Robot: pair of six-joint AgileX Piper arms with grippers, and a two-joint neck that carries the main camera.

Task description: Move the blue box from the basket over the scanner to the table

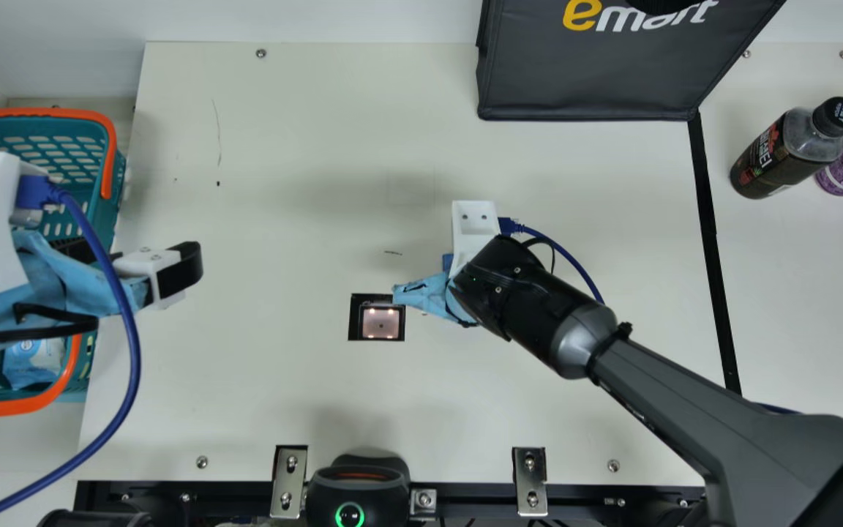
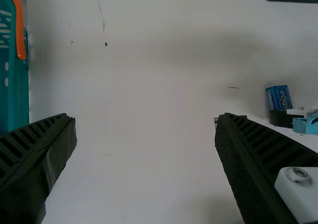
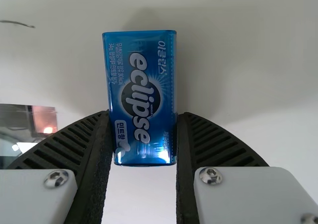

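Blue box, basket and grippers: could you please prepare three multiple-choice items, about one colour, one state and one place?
1. What colour is the handle of the basket?
A) white
B) orange
C) black

2. How is the left gripper?
A) open
B) fully shut
C) closed on the basket

3. Where is the blue box?
A) in the basket
B) in the left gripper
C) in the right gripper

1-B: the curved handle shows orange.
2-A: its fingers stand wide apart.
3-C: fingers flank the box closely.

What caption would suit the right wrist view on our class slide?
Right gripper holding the blue box over the table, near the scanner.
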